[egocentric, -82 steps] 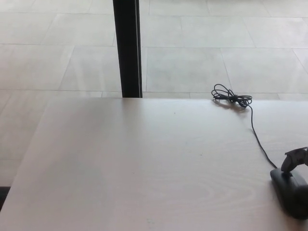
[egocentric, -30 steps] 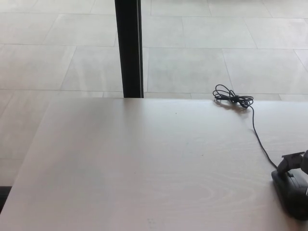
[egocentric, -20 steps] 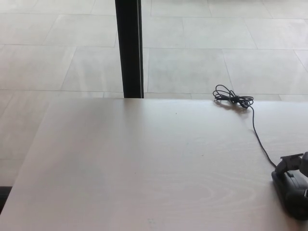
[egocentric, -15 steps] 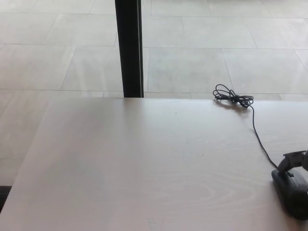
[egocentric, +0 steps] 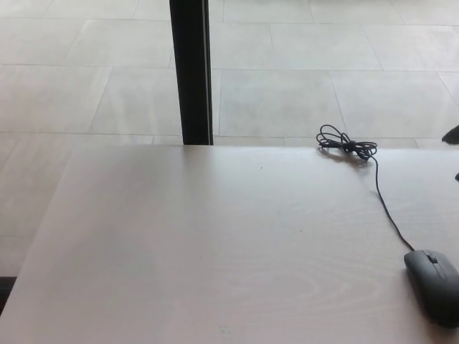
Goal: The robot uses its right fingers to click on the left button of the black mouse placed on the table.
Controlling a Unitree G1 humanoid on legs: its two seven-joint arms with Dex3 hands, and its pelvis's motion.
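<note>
One black mouse (egocentric: 434, 285) on table (egocentric: 215, 244), cable (egocentric: 358, 161) attached; no readable markings.

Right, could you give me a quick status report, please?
Right hand only a sliver at frame edge, clear of the mouse; left hand out of view. Black mouse untouched on table, cable trailing back. Nothing in the way.

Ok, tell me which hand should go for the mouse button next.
Right. The mouse lies at the table's right edge, and only a dark tip of the right hand shows there, above and clear of it. The left hand is not in view.
</note>
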